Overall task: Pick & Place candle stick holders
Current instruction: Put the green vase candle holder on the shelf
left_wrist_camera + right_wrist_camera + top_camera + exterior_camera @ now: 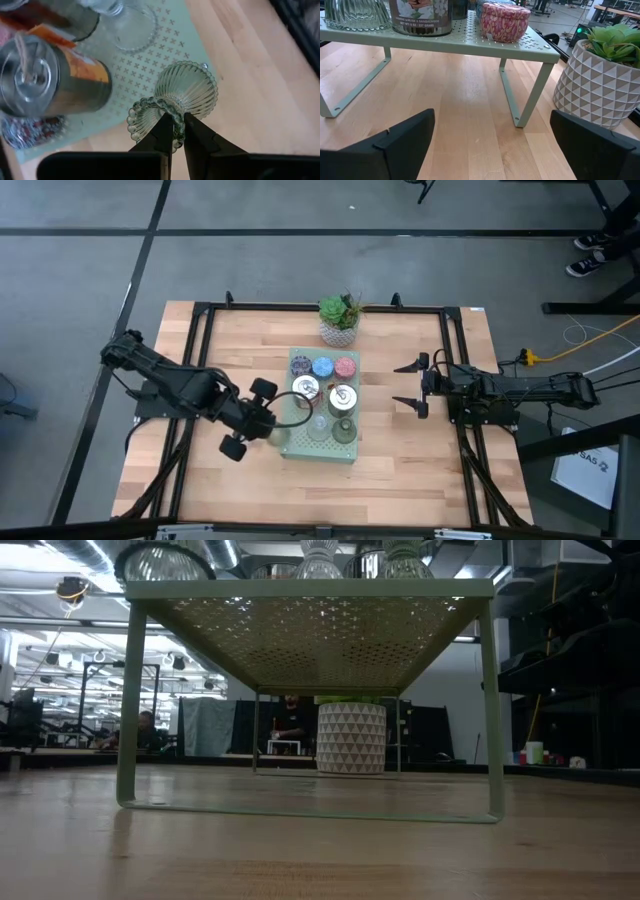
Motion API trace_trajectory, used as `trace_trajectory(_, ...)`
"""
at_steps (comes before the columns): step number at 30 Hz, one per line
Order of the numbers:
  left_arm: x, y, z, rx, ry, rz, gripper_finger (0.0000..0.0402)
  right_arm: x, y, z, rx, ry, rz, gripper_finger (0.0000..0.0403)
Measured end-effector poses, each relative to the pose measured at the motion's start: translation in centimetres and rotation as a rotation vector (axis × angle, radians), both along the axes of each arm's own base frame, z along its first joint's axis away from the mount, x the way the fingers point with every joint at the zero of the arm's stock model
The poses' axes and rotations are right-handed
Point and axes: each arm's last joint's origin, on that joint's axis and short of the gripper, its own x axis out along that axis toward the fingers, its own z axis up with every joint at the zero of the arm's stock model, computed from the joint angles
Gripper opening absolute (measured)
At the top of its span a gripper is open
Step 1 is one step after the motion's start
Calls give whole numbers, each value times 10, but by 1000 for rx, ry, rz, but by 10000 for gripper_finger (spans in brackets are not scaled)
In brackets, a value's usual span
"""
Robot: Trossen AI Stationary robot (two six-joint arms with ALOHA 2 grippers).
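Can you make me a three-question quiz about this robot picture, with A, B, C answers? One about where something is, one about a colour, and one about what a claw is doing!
1. Where is the plant pot?
A. On the green shelf
B. On the table beside the shelf's far end
C. In the right claw

2. What colour is the round tin at the shelf's corner nearest the plant?
A. Pink
B. Yellow
C. Black

3. What is the left claw doing?
A. Standing wide open
B. Pinching a ribbed glass holder
C. Holding the plant

Answers:
1 B: the high view shows the pot on the wood, off the green shelf.
2 A: the right wrist view shows it pink.
3 B: its fingers clamp the holder's beaded rim.
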Motion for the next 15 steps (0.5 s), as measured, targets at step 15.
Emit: trace_trajectory(15,23,-5,-20,421,50,-455,18,0,0,0,0,0,0,399)
